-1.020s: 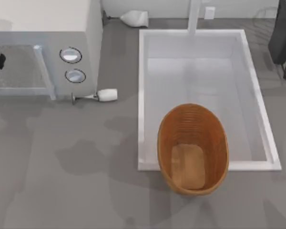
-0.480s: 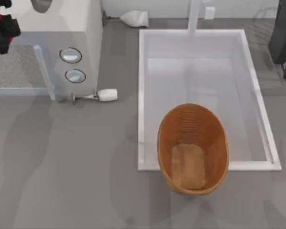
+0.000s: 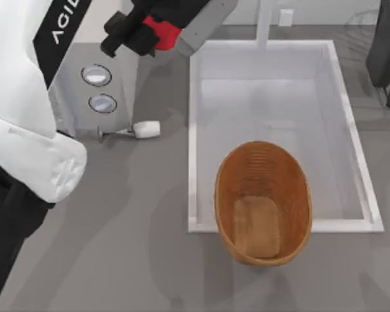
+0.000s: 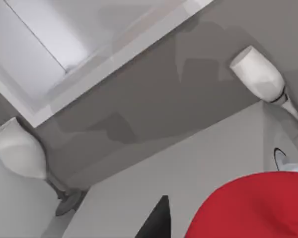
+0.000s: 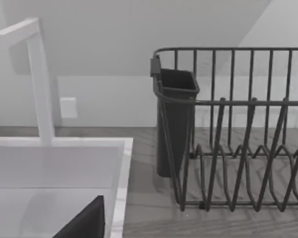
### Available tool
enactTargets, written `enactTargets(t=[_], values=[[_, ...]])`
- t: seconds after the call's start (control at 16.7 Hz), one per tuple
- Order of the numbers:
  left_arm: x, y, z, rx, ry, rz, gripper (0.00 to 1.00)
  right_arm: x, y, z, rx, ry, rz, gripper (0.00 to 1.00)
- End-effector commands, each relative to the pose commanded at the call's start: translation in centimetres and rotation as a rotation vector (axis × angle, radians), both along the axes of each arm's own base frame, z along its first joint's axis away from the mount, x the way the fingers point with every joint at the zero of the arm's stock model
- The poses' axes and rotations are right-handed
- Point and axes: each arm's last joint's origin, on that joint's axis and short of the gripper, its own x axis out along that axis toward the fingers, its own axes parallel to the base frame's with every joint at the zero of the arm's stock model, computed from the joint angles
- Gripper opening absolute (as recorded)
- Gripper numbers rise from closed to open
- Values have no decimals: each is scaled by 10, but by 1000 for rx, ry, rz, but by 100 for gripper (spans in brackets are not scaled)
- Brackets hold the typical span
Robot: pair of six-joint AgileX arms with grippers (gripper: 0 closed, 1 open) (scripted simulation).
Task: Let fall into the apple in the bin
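- The left gripper (image 3: 157,36) of the AgileX pair hangs above the desk's far left, just left of the white basin (image 3: 194,117), clenched on the apple (image 3: 161,32).
- The apple (image 4: 253,206) sits red and round against the wrist camera, high over the grey desk (image 3: 117,247).
- Smooth, hard and likely light, the ball looks apt to slip or roll; a hold across its widest middle seems safest, and a low release should stop it bouncing out.
- The bin (image 3: 262,203), a woven basket, stands well apart at the basin's near edge.
- A toppled glass (image 3: 140,130) lies on the desk below the arm.
- The right arm is parked by the dish rack (image 5: 238,134); whether its fingers are open cannot be told.
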Motion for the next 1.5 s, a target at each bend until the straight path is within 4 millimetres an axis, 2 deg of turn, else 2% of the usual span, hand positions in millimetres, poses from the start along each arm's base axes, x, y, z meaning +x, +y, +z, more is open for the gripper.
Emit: enactTargets(t=[0.3, 0.54, 0.72, 0.96, 1.02, 1.5], values=[[-45, -93, -24, -13, 80, -551, 0, 0, 0, 0, 0, 0, 0, 100], [-82, -141, -40, -25, 119, -820, 0, 0, 0, 0, 0, 0, 0, 100], [-94, -153, -45, -28, 132, -888, 0, 0, 0, 0, 0, 0, 0, 100], [-94, -153, -45, -28, 132, -888, 0, 0, 0, 0, 0, 0, 0, 100], [-85, -169, -42, -156, -102, -900, 0, 0, 0, 0, 0, 0, 0, 100], [-74, -169, -56, -119, -43, -866, 0, 0, 0, 0, 0, 0, 0, 100]])
